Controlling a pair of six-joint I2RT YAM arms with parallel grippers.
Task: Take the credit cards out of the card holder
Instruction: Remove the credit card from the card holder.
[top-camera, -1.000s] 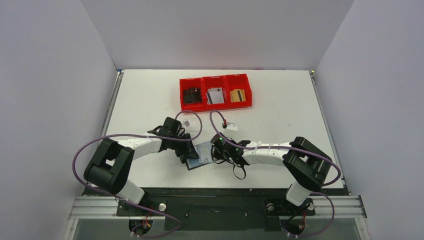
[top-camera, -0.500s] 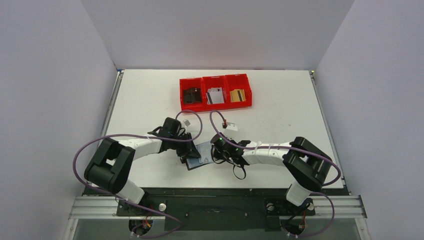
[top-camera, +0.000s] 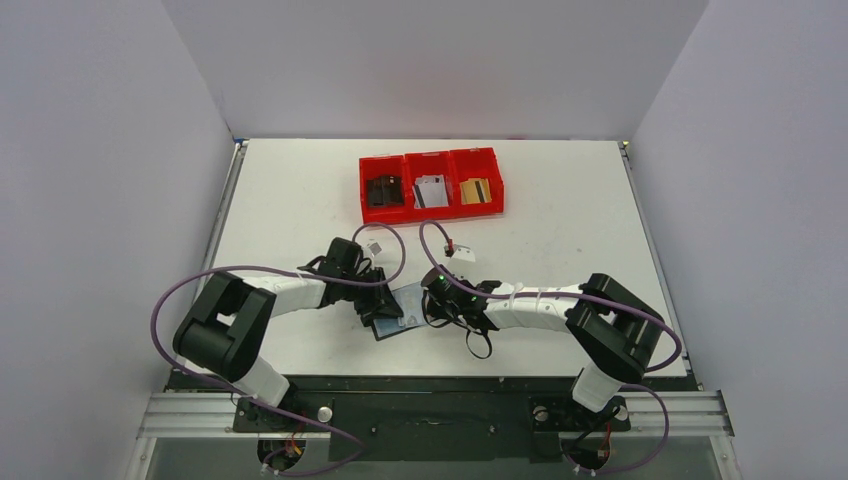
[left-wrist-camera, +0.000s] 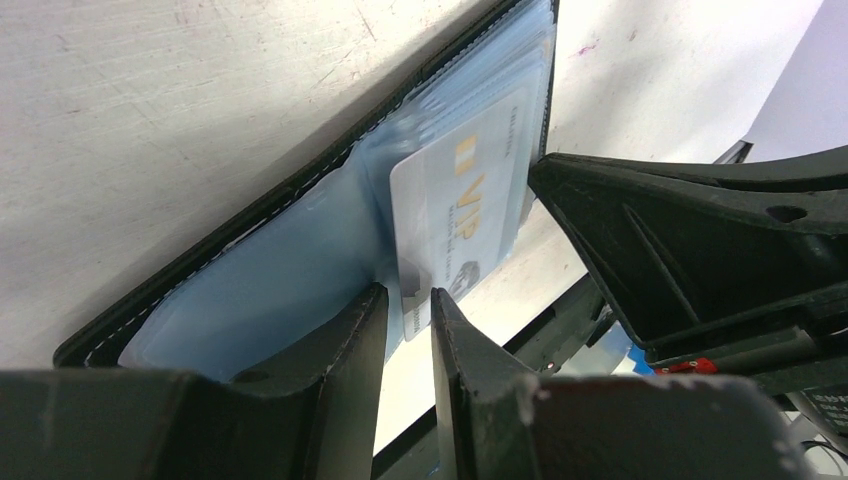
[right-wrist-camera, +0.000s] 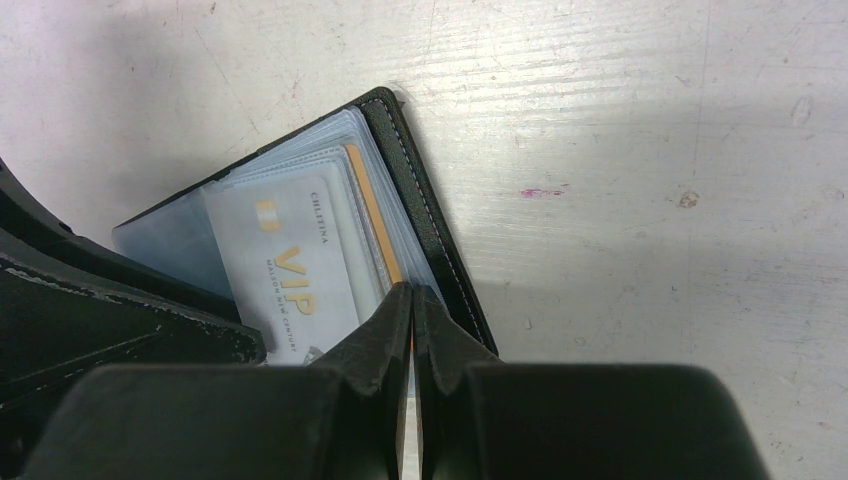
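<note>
Finding: the card holder lies open at the middle of the desk's near edge, between the two grippers. Its clear sleeves face up.

Change noted: from above, the left arm's rear link has crept slightly rightward. The holder, the right arm and the red bins at the far edge have not shifted.

Left gripper: jaws stand a little apart, with the lower corner of the white VIP card in the gap. No contact with the card can be confirmed.

Right gripper: jaws together, tips set against the sleeve stack just inside the black cover, beside an orange-edged card. Whether a sleeve leaf is pinched cannot be told.

Assessment: the VIP card protrudes from its sleeve but is not out. The left arm appears to be resetting its hold rather than pulling, so no extraction has been gained here. At least two credit cards remain in the holder.
</note>
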